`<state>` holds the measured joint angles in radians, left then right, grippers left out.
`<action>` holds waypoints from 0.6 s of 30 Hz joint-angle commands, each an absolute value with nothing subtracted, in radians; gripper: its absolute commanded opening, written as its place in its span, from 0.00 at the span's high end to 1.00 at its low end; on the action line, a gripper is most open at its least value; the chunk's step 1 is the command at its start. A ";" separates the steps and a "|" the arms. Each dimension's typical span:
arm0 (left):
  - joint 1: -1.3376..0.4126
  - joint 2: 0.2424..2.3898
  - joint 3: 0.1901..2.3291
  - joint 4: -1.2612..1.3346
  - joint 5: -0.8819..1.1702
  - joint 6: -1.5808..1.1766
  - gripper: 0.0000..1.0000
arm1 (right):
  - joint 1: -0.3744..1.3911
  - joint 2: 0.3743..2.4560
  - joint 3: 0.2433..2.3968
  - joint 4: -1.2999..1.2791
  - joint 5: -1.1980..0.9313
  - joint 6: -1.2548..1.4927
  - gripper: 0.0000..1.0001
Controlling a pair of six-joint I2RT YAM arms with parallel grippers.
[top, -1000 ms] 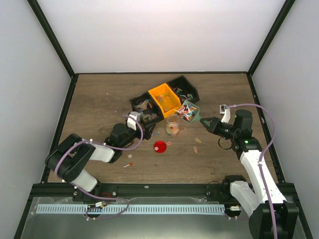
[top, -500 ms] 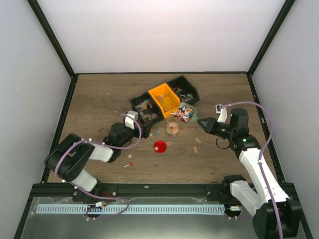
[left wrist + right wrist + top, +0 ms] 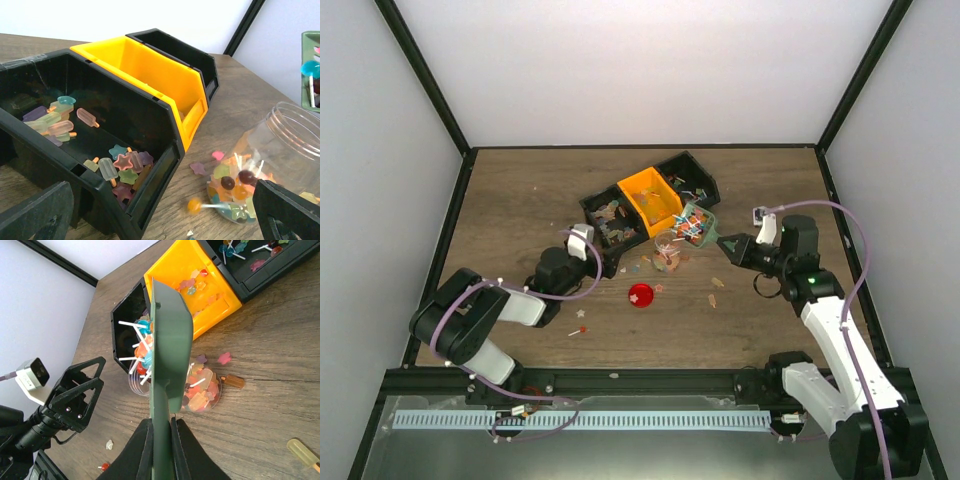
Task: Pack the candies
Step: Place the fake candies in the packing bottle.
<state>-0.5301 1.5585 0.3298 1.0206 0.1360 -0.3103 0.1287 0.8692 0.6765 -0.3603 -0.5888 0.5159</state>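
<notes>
R gripper point(image 3: 161, 440) clamped tight on scoop point(image 3: 170, 350) handle, scoop tipped over jar point(image 3: 667, 247) at centre of top view. L gripper point(image 3: 590, 248) wide open, holding nothing, just left of jar. Candies point(image 3: 141, 347): some in scoop, some in jar, few loose on table point(image 3: 520, 210), rest in bins point(image 3: 650, 200). My worry: jar unbraced, scoop nudge cd tip it; sticks cd bridge mouth n spill over rim.
</notes>
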 commanded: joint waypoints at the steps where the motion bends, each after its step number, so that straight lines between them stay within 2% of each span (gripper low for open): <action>1: -0.520 1.550 0.316 1.065 0.140 -0.310 0.00 | 0.141 0.832 0.718 -0.360 -0.591 0.501 0.99; 18: -0.514 1.574 0.304 1.089 0.140 -0.316 0.00 | 0.143 0.804 0.714 -0.393 -0.600 0.486 0.99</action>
<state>-0.5213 1.5593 0.3157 1.0523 0.1360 -0.3107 0.1287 0.8192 0.6765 -0.3847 -0.5980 0.5091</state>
